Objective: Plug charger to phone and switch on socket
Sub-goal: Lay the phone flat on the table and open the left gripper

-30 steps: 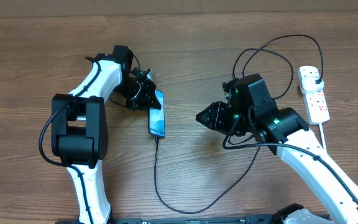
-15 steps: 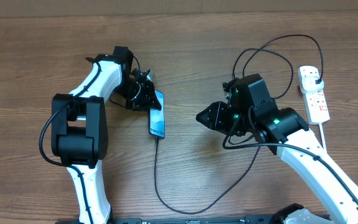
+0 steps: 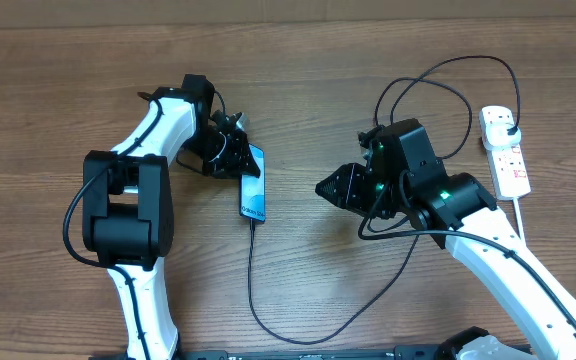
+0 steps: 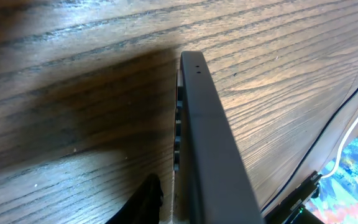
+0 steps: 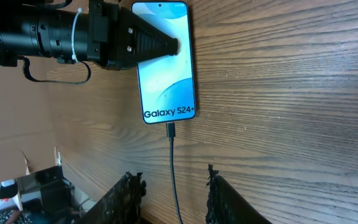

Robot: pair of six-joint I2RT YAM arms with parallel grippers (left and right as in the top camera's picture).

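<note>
Broad bare wood along the left and far edges of the brown wooden table (image 3: 48, 100). Left of centre, tilted up on its long edge: slim rectangular smartphone with glowing light-blue screen (image 3: 253, 185), thin black cable (image 3: 250, 270) plugged into its near end, looping toward the near edge and up to the small white oblong power strip (image 3: 508, 160) by the right edge. Left gripper (image 3: 238, 158) at the phone's far end, one finger (image 5: 157, 46) across the screen; cannot tell whether clamped. Right gripper (image 5: 173, 199) spread apart, empty, clear of the phone.

Bright, even light from above leaves soft shadows on the table (image 3: 298, 60). The left wrist view is sharp, with dark shadow beside the phone (image 4: 210, 137).
</note>
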